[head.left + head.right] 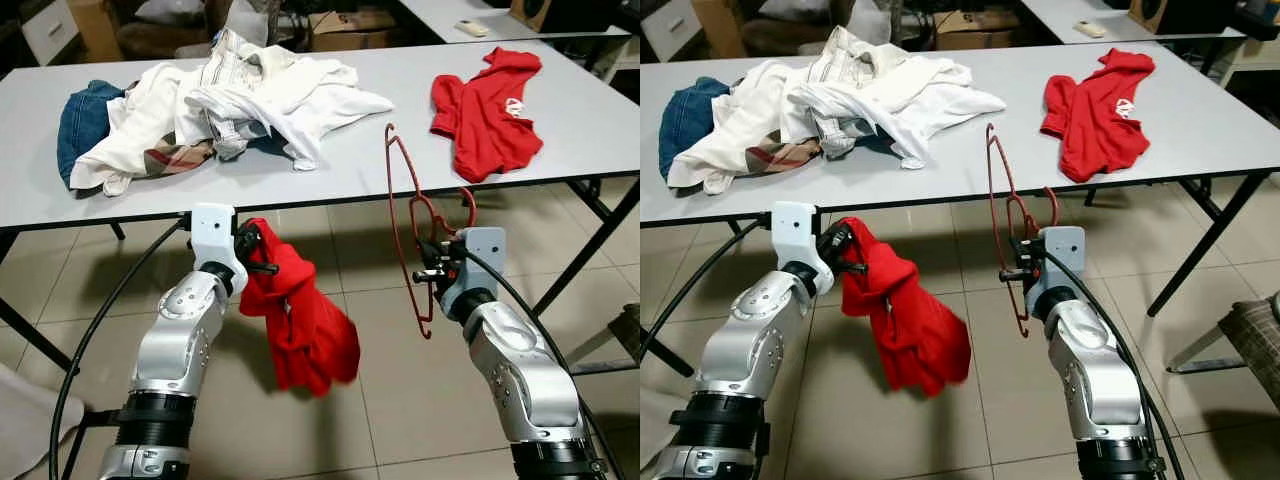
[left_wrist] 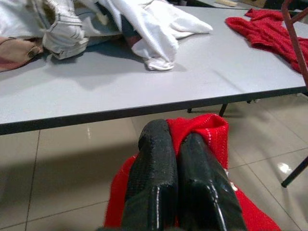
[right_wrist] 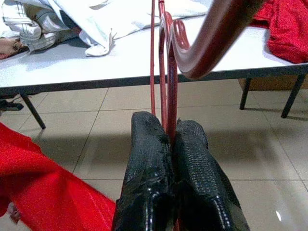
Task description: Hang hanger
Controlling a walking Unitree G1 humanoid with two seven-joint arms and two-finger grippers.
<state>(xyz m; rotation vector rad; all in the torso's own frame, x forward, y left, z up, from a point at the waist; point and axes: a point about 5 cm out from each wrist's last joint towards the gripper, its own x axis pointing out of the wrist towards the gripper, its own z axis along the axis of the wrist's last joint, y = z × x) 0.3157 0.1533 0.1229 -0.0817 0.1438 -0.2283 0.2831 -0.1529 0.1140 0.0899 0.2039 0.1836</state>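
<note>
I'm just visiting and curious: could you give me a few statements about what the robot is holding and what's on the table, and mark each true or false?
1. The left gripper is shut on a red garment. True.
2. The right gripper holds a blue hanger. False: the hanger is red.
3. A second red garment lies on the table. True.
4. The held garment rests on the table. False: it hangs below the table edge, above the floor.
5. A pile of clothes sits on the table. True.

Head eyes look down at the table (image 1: 560,130); wrist cameras face it closely.
</note>
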